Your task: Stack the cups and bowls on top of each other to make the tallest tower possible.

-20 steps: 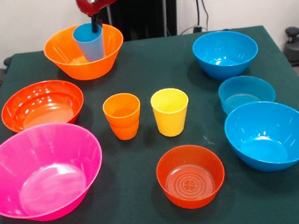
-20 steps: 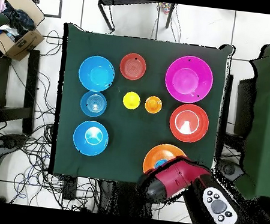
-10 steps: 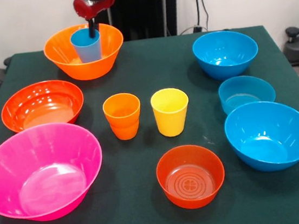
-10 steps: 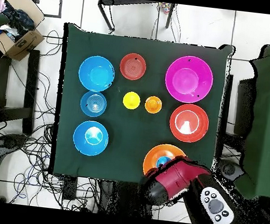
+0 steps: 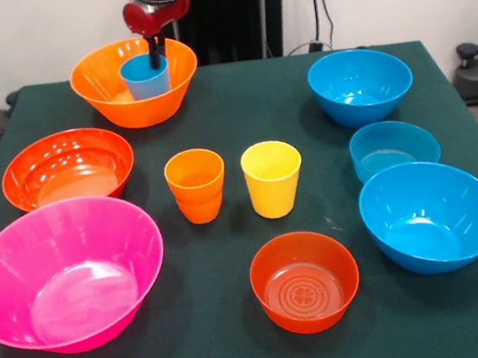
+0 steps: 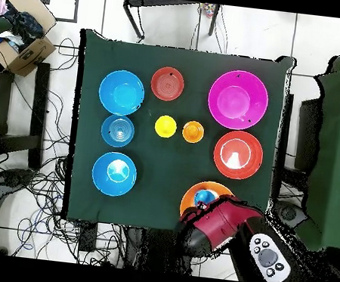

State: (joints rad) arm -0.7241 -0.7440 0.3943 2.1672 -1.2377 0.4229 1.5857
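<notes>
The blue cup [image 5: 143, 78] stands upright inside the big orange bowl [image 5: 97, 85] at the table's far left. My gripper [image 5: 155, 60] hangs over it, shut on the cup's rim, with one dark finger reaching inside. From overhead the arm's red head [image 6: 214, 224] covers part of that bowl [image 6: 190, 198], and a bit of the blue cup [image 6: 205, 197] shows. The orange cup [image 5: 196, 185] and the yellow cup [image 5: 272, 178] stand side by side mid-table.
On the left lie a red-orange bowl [image 5: 67, 168] and the pink bowl [image 5: 66, 274]. A small red-orange bowl [image 5: 305, 281] sits near the front. Two larger blue bowls [image 5: 360, 85] [image 5: 431, 216] flank the shallow blue bowl [image 5: 393, 149] on the right.
The blue cup has come down a little inside the orange bowl and now sits upright. The gripper has followed it down.
</notes>
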